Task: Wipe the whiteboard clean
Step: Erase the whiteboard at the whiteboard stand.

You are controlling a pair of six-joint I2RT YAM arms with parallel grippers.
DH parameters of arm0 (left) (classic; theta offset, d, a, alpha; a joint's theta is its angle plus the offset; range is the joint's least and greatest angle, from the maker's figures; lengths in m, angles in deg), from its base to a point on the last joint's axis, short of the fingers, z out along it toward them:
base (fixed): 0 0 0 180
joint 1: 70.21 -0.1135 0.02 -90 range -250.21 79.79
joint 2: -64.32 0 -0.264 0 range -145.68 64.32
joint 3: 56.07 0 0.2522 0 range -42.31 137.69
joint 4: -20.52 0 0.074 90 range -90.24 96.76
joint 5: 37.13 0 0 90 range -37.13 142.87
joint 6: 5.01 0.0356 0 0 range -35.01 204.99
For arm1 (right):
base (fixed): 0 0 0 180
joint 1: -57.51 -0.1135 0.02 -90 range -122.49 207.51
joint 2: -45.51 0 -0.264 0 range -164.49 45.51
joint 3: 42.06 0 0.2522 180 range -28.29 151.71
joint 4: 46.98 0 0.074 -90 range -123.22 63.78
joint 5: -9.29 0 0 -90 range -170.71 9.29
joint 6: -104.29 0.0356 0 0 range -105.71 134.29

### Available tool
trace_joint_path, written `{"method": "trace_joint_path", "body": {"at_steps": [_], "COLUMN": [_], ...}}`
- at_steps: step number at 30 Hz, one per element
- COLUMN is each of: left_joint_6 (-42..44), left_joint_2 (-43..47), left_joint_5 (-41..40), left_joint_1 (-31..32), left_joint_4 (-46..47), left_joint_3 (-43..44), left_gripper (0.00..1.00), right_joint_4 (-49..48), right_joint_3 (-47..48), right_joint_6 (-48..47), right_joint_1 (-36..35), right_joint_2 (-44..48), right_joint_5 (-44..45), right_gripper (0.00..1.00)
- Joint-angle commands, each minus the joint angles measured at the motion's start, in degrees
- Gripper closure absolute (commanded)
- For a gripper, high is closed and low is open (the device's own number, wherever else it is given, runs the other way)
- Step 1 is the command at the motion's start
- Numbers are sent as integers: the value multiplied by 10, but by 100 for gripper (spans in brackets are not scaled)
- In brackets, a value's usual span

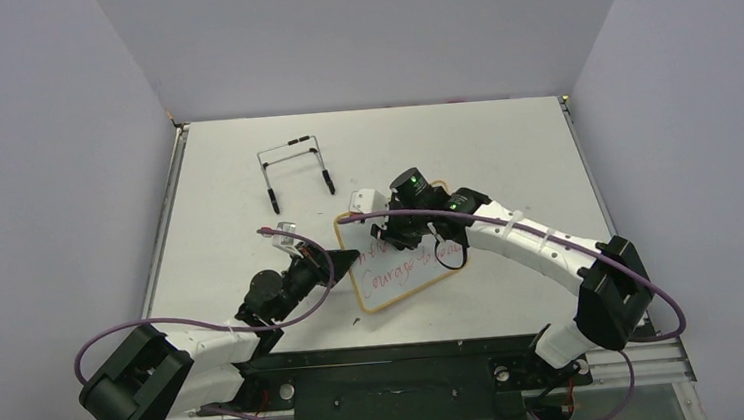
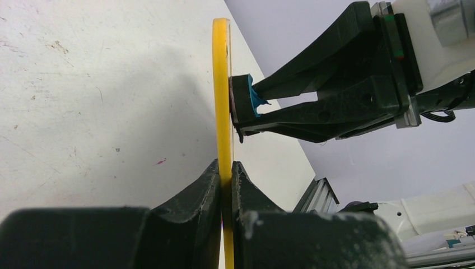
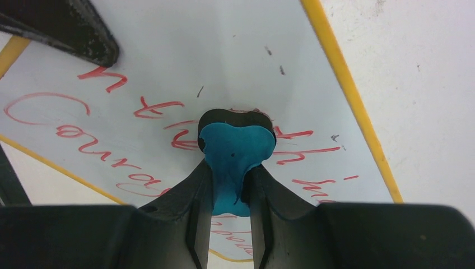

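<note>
The whiteboard [image 1: 393,274], white with a yellow-tan frame and red handwriting, lies near the table's middle. My left gripper [image 1: 344,262] is shut on its left edge; the left wrist view shows the frame [image 2: 222,84] edge-on, pinched between my left gripper's [image 2: 225,168] jaws. My right gripper [image 1: 400,236] is shut on the blue bone-shaped eraser [image 3: 235,151] and presses its dark pad against the board's face [image 3: 168,56], on the red writing. The eraser also shows in the left wrist view [image 2: 246,103], touching the board. Red lines remain on both sides of the eraser.
The silver wire easel stand [image 1: 294,166] stands on the table behind the board, to the left. The left finger [image 3: 73,28] shows at the board's left edge in the right wrist view. Grey walls enclose the table on three sides.
</note>
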Motion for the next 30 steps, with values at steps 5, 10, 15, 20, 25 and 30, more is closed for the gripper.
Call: {"method": "trace_joint_path", "body": {"at_steps": [5, 10, 15, 20, 25, 30], "left_joint_6": [16, 19, 22, 22, 22, 25], "left_joint_2": [17, 25, 32, 38, 35, 34], "left_joint_5": [19, 17, 14, 12, 16, 22], "left_joint_1": [4, 5, 5, 5, 4, 5], "left_joint_4": [54, 43, 26, 17, 15, 15], "left_joint_3": [15, 14, 17, 16, 18, 21], "left_gripper": [100, 100, 100, 100, 100, 100], "right_joint_4": [-48, 1, 62, 57, 3, -7], "right_joint_3": [35, 15, 15, 60, 61, 30], "right_joint_6": [55, -6, -73, -35, 33, 30], "right_joint_1": [17, 18, -41, -63, 0, 36], "right_joint_2": [-6, 0, -4, -25, -24, -11], "right_joint_5": [105, 37, -9, 12, 68, 63], "right_gripper": [100, 100, 100, 100, 100, 100]}}
